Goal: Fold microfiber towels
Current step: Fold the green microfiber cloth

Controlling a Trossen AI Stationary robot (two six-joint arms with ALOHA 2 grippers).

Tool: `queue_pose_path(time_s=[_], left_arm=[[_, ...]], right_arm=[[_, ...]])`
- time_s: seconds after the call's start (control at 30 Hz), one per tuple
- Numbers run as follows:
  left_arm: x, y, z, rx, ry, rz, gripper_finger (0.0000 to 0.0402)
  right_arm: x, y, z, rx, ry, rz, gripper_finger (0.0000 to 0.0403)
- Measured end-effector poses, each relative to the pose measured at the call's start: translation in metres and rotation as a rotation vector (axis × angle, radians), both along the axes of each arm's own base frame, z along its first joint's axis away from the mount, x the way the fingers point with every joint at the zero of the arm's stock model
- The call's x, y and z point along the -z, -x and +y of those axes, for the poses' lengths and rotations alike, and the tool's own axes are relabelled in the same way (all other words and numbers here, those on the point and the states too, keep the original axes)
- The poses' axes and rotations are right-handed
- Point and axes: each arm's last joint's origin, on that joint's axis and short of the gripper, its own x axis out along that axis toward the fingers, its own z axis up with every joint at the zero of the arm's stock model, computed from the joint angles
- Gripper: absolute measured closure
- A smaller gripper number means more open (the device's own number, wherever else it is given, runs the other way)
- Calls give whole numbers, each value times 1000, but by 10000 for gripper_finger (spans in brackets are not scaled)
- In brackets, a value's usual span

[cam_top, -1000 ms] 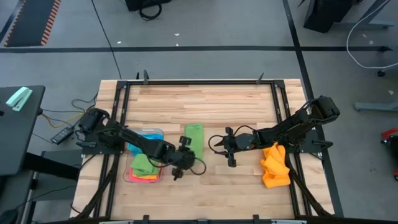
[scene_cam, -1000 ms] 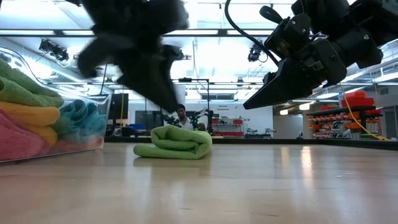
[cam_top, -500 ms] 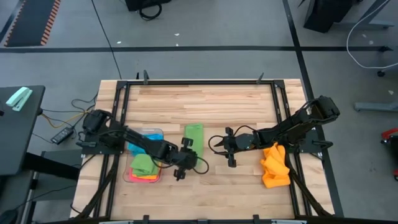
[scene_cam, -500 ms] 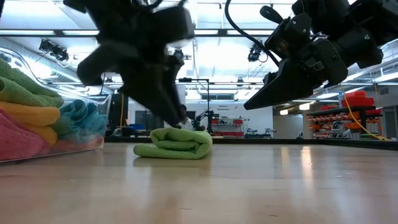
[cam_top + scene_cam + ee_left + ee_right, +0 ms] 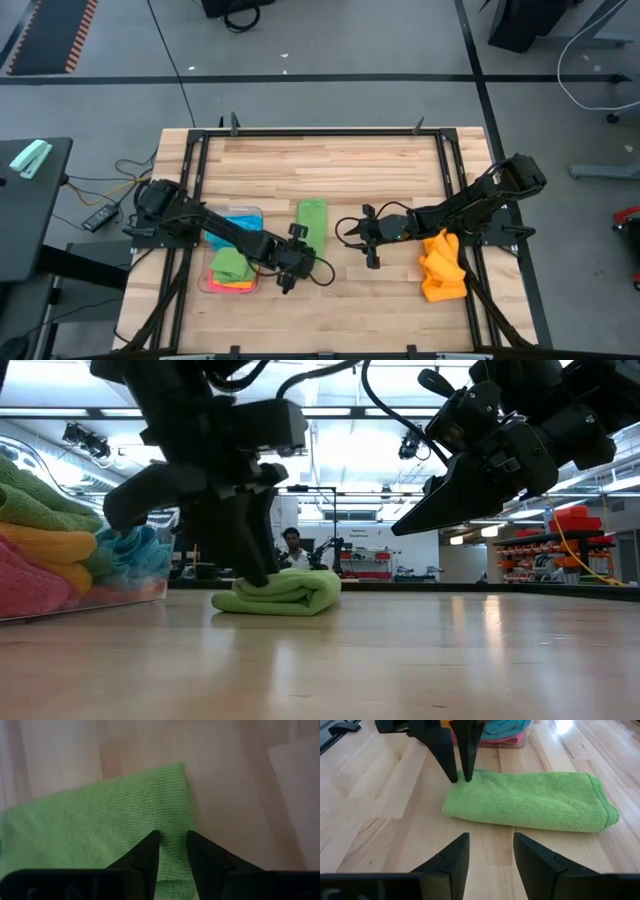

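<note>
Left end effector, fingers narrowly parted, presses the folded green towel at frame centre; right end effector hovers half-open, empty. A small sign on the far wall includes the word "Equipment".

A clear plastic tray sits on the wooden table. Off the table's left side stand a black side table and cables. A person sits far behind.

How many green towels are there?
2. One folded green towel lies on the table between the two arms. Another green one sits on top of the pile in the tray. More may be hidden underneath.
</note>
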Motion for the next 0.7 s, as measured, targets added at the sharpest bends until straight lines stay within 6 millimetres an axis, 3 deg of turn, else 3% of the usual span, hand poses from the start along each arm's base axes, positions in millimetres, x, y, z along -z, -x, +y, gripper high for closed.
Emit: queue_pose_path(time_s=[0.17, 0.33, 0.53, 0.7], left_arm=[[-14, -6, -10, 5, -58, -68, 286], [-15, -4, -20, 38, -64, -91, 243], [-2, -7, -23, 46, -98, -62, 165], [17, -7, -23, 96, -177, 14, 136]], right_arm=[[0, 0, 0, 1, -2, 0, 242], [0, 0, 0, 1, -2, 1, 242], [0, 0, 0, 1, -2, 1, 242], [0, 0, 0, 0, -2, -1, 242]])
